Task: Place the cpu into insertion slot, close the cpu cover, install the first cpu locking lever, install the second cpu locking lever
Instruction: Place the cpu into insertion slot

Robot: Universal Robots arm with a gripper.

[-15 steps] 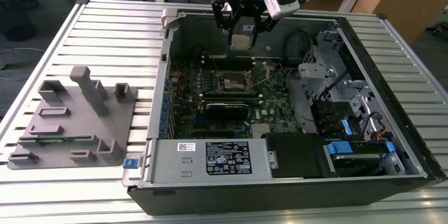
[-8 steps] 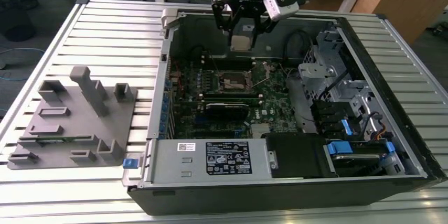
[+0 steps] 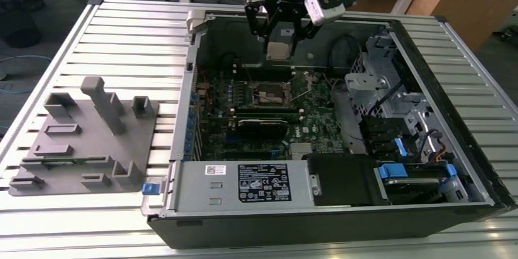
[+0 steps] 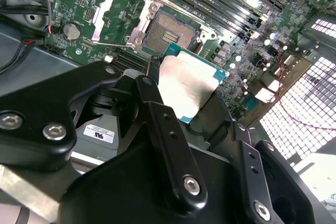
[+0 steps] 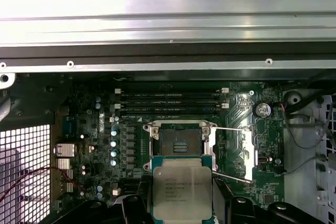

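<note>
Status: gripper (image 3: 279,39) is clamped on the cpu (image 5: 181,192), one finger on each of two opposite edges, metal lid facing the first wrist camera. Nothing else is in the jaws.

The cpu hangs above the insertion slot (image 5: 180,141), apart from it and not seated. In the exterior view it sits well above the slot, inside the open computer case (image 3: 182,119). It looks a little off to one side of the slot rather than dead over it, though I can't tell by how much.

The slot is bare, with its dark contact field exposed. The cpu cover (image 4: 97,22) is flipped open and stands tilted up just beside the slot, green board showing through its cut-out. Two thin wire levers (image 5: 233,128) run along the cover's sides next to the slot and look unlatched (can't confirm the hook ends).

Handling, my read:
- Light, thin and rigid, so it won't flex.
- The edges are smooth and shallow, so there's little for the fingers to bite on and it could twist or slip.
- Hold it by opposite sides of the green substrate only, as it is held now, and keep off the underside.
- The fragile part is the slot's contact field, which won't forgive a tilted or dragged cpu.
</note>
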